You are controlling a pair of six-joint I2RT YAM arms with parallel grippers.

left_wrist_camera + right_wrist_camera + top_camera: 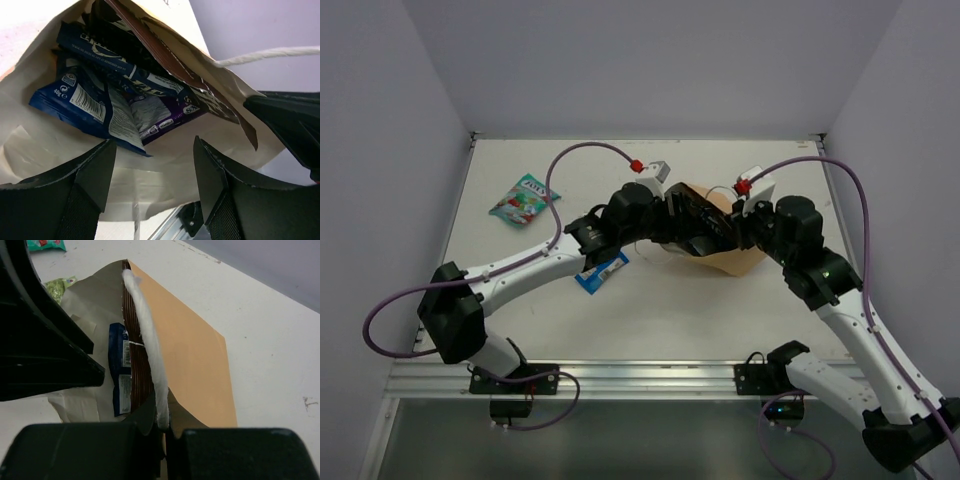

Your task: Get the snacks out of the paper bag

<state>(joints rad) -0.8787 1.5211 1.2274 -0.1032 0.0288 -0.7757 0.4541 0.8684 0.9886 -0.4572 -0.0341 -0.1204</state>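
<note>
The tan paper bag [735,262] is held up, tilted, at mid table, its mouth toward the left. My left gripper [698,228] is open and reaches into the mouth; in the left wrist view [155,172] its fingers [95,172] stand just short of a blue packet [82,100]. Another blue packet [107,47] and the long dark brown one [165,60] lie deeper in. My right gripper [166,426] is shut on the bag's upper rim [195,355] and its white cord handle [147,340]. A teal-and-red pouch [523,200] and a small blue bar wrapper [601,272] lie outside on the table.
The table's raised metal edge [620,375] runs along the near side, by the arm bases. Grey walls close in the back and sides. A bit of green printed packet [60,287] shows past the bag in the right wrist view. The two grippers are close together at the bag.
</note>
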